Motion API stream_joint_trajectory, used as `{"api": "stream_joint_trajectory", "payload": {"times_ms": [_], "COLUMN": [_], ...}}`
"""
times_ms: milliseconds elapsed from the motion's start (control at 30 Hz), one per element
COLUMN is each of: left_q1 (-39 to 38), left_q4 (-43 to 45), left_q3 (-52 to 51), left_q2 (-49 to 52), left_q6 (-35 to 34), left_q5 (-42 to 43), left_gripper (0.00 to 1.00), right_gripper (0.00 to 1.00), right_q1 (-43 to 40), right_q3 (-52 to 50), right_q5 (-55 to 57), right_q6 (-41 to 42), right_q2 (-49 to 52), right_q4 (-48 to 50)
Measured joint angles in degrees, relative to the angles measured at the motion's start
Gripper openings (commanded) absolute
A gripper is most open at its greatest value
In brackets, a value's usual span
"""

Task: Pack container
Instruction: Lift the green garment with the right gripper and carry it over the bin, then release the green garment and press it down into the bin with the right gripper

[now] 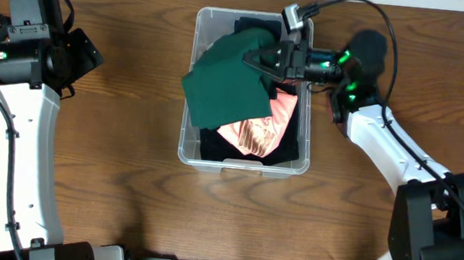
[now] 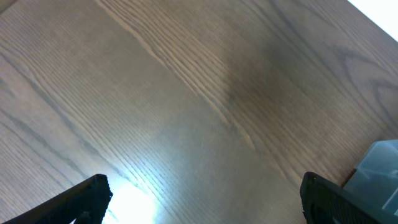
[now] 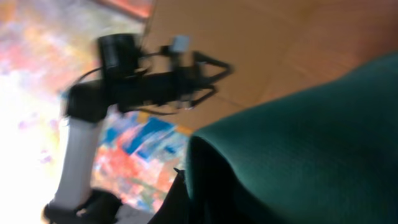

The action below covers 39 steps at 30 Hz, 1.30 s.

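The clear plastic container [image 1: 187,147] stands at the table's middle, holding a black cloth [image 1: 222,146] and a pink patterned cloth [image 1: 257,130]. A dark green cloth [image 1: 223,91] lies on top and hangs over the container's left rim. My right gripper [image 1: 255,61] reaches in from the right over the container's far end and is shut on the green cloth's upper edge. The green cloth [image 3: 311,143] fills the lower right of the blurred right wrist view. My left gripper [image 1: 85,51] is open and empty over bare table at the far left, its fingers wide apart in the left wrist view [image 2: 205,194].
The container's corner [image 2: 380,171] shows at the lower right edge of the left wrist view. The rest around it is brown wooden tabletop [image 1: 112,153]. The right arm [image 1: 390,152] stretches from the front right corner toward the container.
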Motion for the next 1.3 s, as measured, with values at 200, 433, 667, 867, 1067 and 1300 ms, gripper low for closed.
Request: {"api": "stream_joint_trajectory", "payload": {"times_ms": [200, 433, 667, 867, 1067, 1300], "left_q1": [0.00, 0.00, 0.00, 0.00, 0.00, 0.00], "left_q4": [-0.02, 0.02, 0.00, 0.00, 0.00, 0.00], "left_q3": [0.00, 0.00, 0.00, 0.00, 0.00, 0.00], "left_q2": [0.00, 0.00, 0.00, 0.00, 0.00, 0.00], "left_q6": [0.00, 0.00, 0.00, 0.00, 0.00, 0.00], "left_q5": [-0.02, -0.02, -0.02, -0.02, -0.02, -0.02], "left_gripper": [0.98, 0.98, 0.98, 0.98, 0.98, 0.98], "right_gripper": [0.01, 0.01, 0.01, 0.01, 0.01, 0.35], "right_q1": [-0.02, -0.02, -0.02, -0.02, -0.02, 0.79], "right_q3": [-0.28, -0.28, -0.28, -0.28, -0.28, -0.28], "right_q5": [11.39, 25.07, 30.08, 30.91, 39.19, 52.37], "right_q6": [-23.30, -41.42, -47.47, -48.43, -49.83, -54.60], "right_q2": [0.00, 0.00, 0.00, 0.00, 0.00, 0.00], "right_q4": [-23.26, -31.52, -28.30, -25.64, -29.75, -32.89]}}
